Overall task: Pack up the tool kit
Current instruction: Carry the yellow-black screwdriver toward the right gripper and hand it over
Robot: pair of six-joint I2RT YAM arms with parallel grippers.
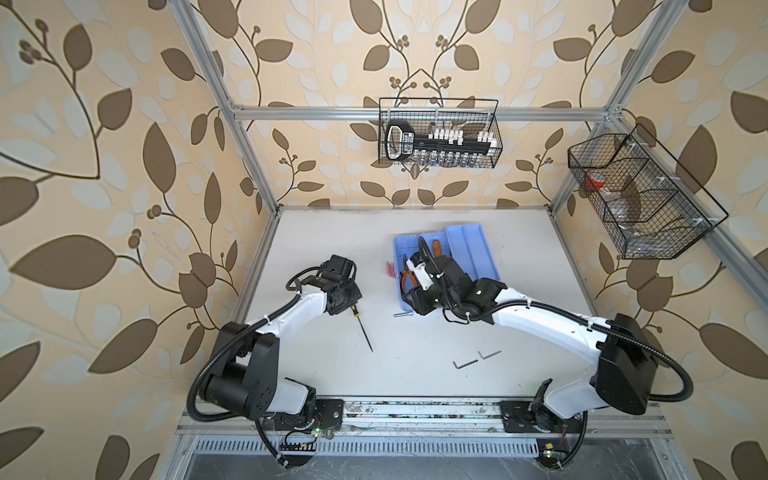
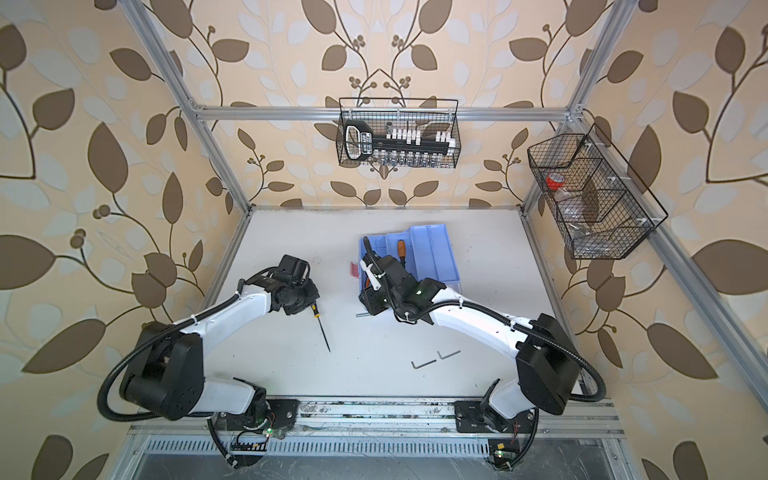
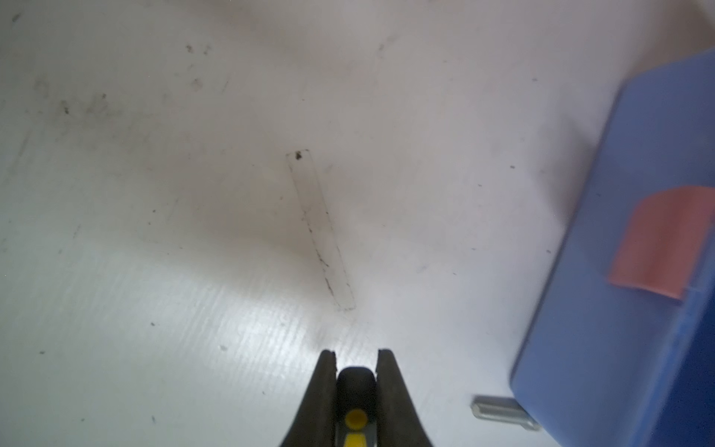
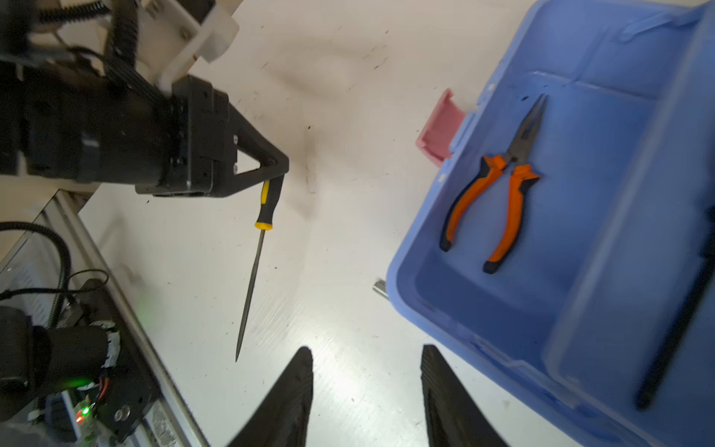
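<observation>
The tool kit is an open light blue box with a pink latch on its left side. Orange-handled pliers lie in its base. An orange-handled screwdriver lies further back. My left gripper is shut on the black and yellow handle of a thin pointed file. The file's shaft points toward the table front. My right gripper is open and empty, over bare table by the box's front left corner.
A small metal cylinder lies against the box's front left corner. Two hex keys lie toward the front. A black wire basket with a socket set hangs at the back. Another wire basket hangs on the right.
</observation>
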